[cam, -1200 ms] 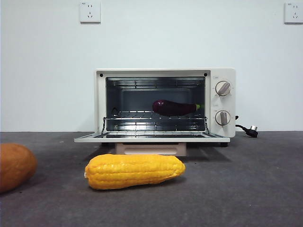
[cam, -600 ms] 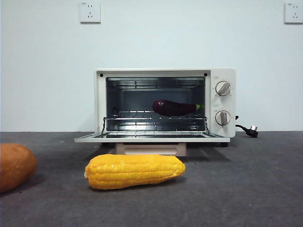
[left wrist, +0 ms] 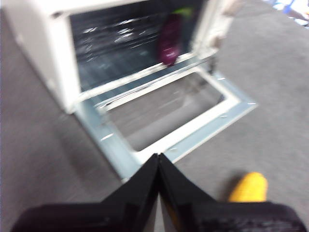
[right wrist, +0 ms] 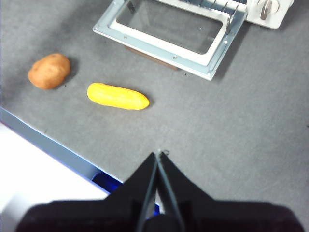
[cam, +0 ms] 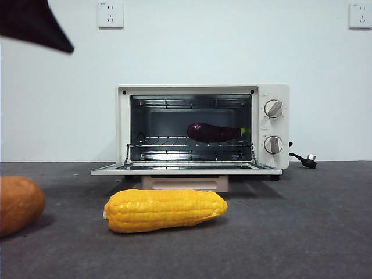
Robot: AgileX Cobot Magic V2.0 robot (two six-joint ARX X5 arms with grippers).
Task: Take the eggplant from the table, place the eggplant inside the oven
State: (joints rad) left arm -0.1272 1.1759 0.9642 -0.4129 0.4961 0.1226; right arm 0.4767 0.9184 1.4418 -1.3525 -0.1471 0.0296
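Note:
The dark purple eggplant (cam: 214,132) lies on the wire rack inside the cream-white oven (cam: 276,125), toward its right side, green stem tip pointing right; it also shows in the left wrist view (left wrist: 168,39). The oven door (cam: 186,170) hangs open and flat. My left gripper (left wrist: 158,157) is shut and empty, hovering above the table (cam: 302,232) in front of the open door. A black tip (cam: 35,26) shows at the top left corner of the front view. My right gripper (right wrist: 158,154) is shut, high over the table's near edge, holding nothing.
A yellow corn cob (cam: 165,210) lies on the table in front of the oven. A round orange-brown vegetable (cam: 18,203) sits at the far left. The oven's plug (cam: 309,160) rests at its right. The table's edge (right wrist: 53,145) shows in the right wrist view.
A black arm tip has come into the front view's top left corner. The eggplant, corn and oven have not moved.

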